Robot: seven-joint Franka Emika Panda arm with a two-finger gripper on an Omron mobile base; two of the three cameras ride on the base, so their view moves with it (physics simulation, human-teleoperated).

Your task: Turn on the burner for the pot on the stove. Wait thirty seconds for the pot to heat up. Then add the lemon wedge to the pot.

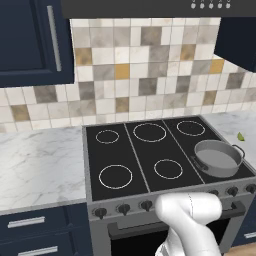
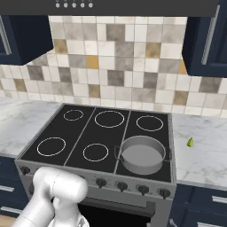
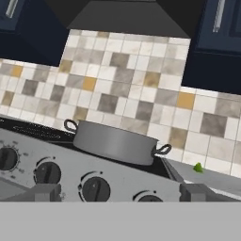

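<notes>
The grey pot point(image 1: 218, 157) point(image 2: 142, 154) stands on the front right burner of the black stove point(image 1: 130, 160) point(image 2: 80, 133). It looks empty. A small yellow-green lemon wedge point(image 1: 240, 135) point(image 2: 190, 142) lies on the marble counter right of the stove. In the hand view the pot point(image 3: 113, 140) sits above a row of dark knobs point(image 3: 95, 188), with the lemon wedge point(image 3: 198, 167) to its right. My gripper point(image 3: 120, 194) hangs low in front of the knob panel, open and holding nothing, both fingertips point(image 3: 44, 192) wide apart.
Dark knobs point(image 1: 123, 208) point(image 2: 122, 185) line the steel front above the oven handle. Marble counter point(image 1: 40, 160) point(image 2: 204, 155) flanks the stove on both sides. Blue cabinets and a range hood hang overhead. My white arm point(image 1: 190, 215) point(image 2: 60, 190) rises in front of the oven.
</notes>
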